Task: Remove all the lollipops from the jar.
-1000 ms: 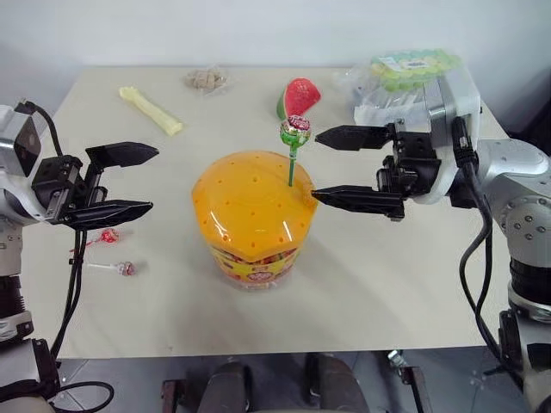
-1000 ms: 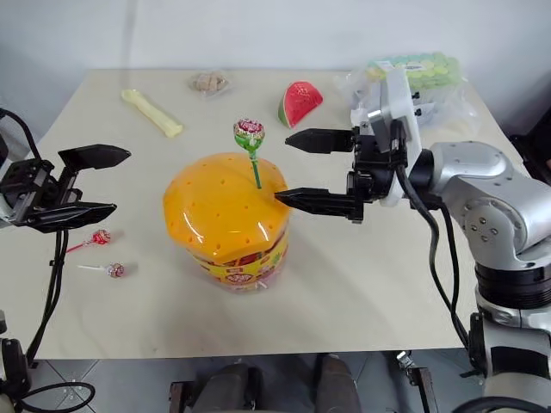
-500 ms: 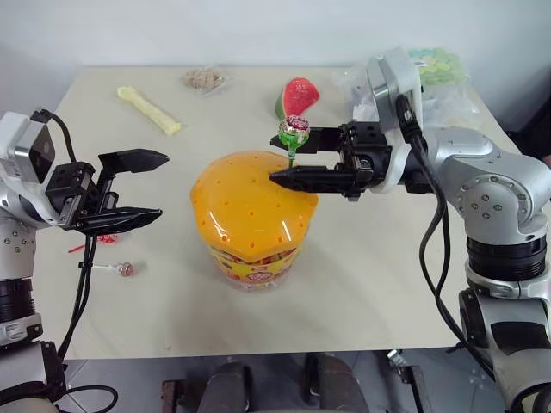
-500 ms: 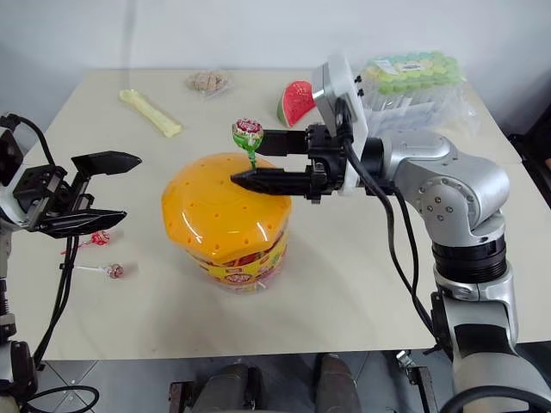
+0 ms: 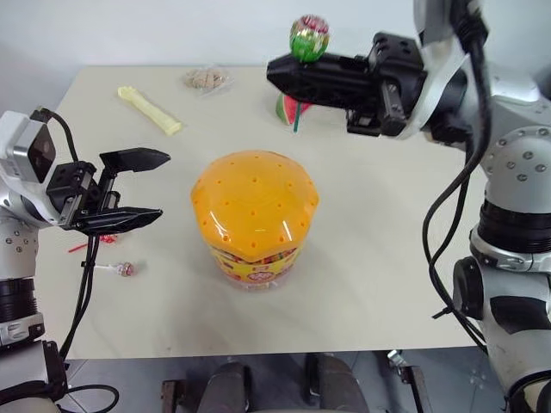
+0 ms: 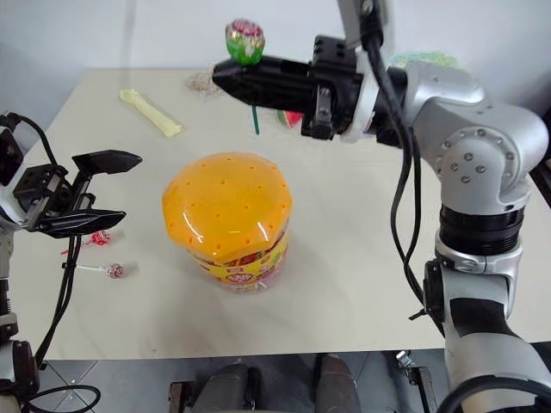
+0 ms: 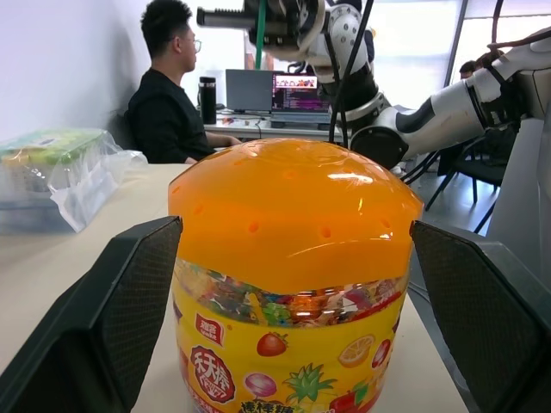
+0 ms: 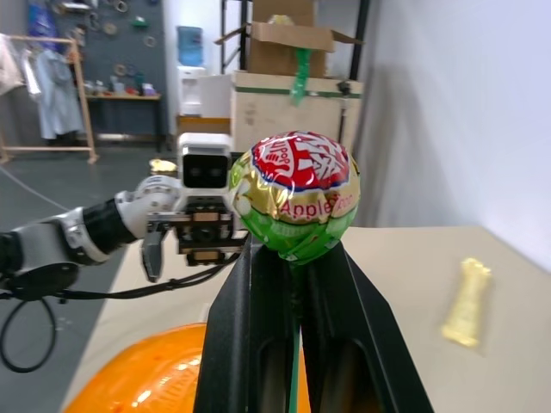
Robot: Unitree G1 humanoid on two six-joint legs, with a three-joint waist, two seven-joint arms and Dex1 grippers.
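Note:
The jar [image 5: 254,215], with its orange dotted domed lid and yellow-red label, stands in the middle of the table. High above and behind it, my right gripper [image 5: 277,71] is shut on the green lollipop [image 5: 308,36]. The wrapped head sticks up above the fingers [image 8: 232,344] and the green stick [image 5: 295,120] hangs below them, free of the lid. To the jar's left my left gripper [image 5: 164,185] stands open and level, apart from the jar [image 7: 293,215], holding nothing. A red lollipop [image 5: 108,237] and a pinkish one [image 5: 126,269] lie on the table under it.
A watermelon slice [image 5: 287,108] sits behind the jar, partly covered by my right gripper. At the back left lie a long yellow item [image 5: 151,110] and a small bag of brownish bits [image 5: 205,79]. A person [image 7: 168,95] sits at a desk beyond the table.
My right gripper has shut on the green lollipop's stick and risen with it, pulling it out of the jar's lid. The left gripper has stayed in place, open.

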